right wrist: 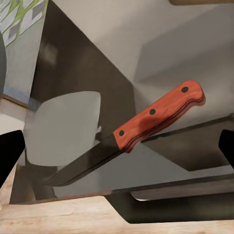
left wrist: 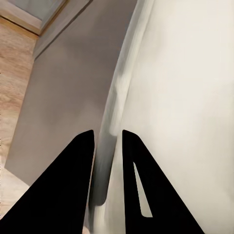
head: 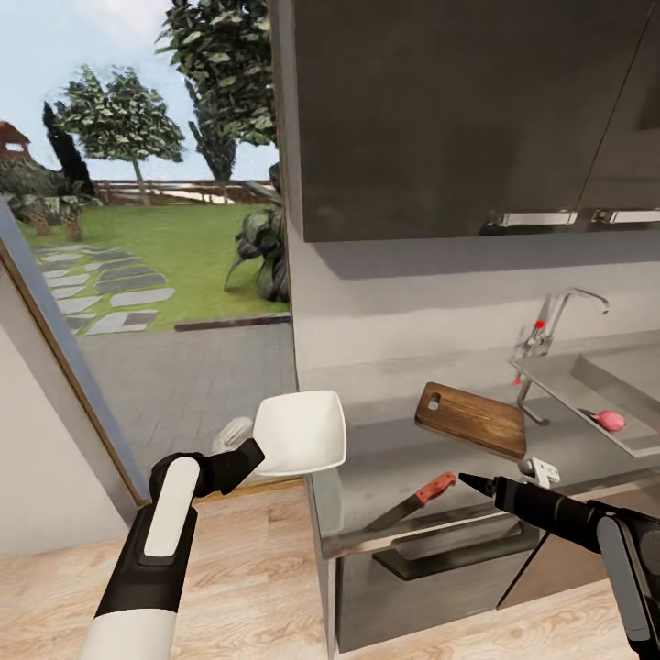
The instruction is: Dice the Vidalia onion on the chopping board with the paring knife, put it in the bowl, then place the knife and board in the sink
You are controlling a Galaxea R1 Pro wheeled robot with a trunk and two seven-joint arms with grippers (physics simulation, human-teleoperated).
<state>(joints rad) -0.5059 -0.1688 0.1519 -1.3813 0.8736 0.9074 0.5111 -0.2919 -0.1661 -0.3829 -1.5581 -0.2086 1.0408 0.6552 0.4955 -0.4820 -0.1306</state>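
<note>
Toward the near edge of the grey worktop [head: 385, 454], between the two arms: paring knife [head: 412, 501], lying flat, red-orange handle pointing far-right, dark blade pointing near-left and reaching the worktop's front edge. Just right of the handle, apart from it: right claw [head: 469, 480], level with the worktop, tip aimed left at the knife. From the right wrist, knife [right wrist: 131, 136] centred between the two dark fingertips [right wrist: 9, 156], which stand wide apart at the frame edges, gripping nothing. Farther back and right of the knife: brown chopping board [head: 472, 420], handle slot at its far-left corner, flat on the worktop. Right of the board: steel sink [head: 632, 367] with its chrome faucet [head: 559, 321], and the pinkish Vidalia onion [head: 609, 420] lying in the basin. Left of the knife, at the worktop's left end: white bowl [head: 301, 434], tilted, its near-left rim pinched in the left claw [head: 246, 455]. From the left wrist, both black fingers [left wrist: 73, 185] closed across the bowl's rim [left wrist: 111, 146].
</note>
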